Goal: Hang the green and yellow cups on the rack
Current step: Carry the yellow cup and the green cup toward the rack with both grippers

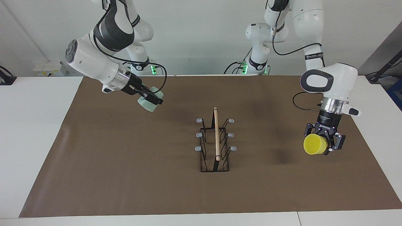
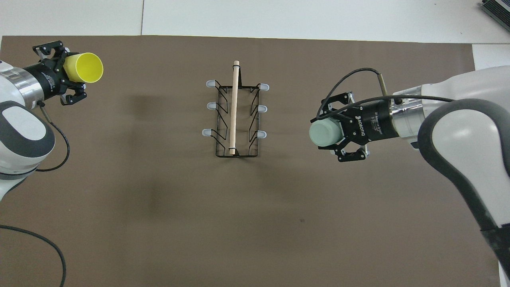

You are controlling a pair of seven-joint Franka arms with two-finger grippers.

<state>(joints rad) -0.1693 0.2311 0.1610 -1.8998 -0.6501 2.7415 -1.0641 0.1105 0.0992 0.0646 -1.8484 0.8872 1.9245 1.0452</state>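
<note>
The black wire rack (image 1: 215,141) with a wooden rod handle and grey-tipped prongs stands at the middle of the brown mat; it also shows in the overhead view (image 2: 235,115). All its prongs are bare. My right gripper (image 1: 151,100) is shut on the pale green cup (image 1: 147,104), held in the air over the mat toward the right arm's end; the overhead view shows this gripper (image 2: 330,133) and the green cup (image 2: 326,133) beside the rack. My left gripper (image 1: 322,142) is shut on the yellow cup (image 1: 314,145), tilted on its side over the mat toward the left arm's end; the overhead view shows this gripper (image 2: 67,71) and the yellow cup (image 2: 85,68).
The brown mat (image 1: 125,175) covers most of the white table (image 1: 31,125). A pale box (image 1: 47,67) sits by the wall at the right arm's end. A dark object (image 2: 496,10) lies off the mat's corner.
</note>
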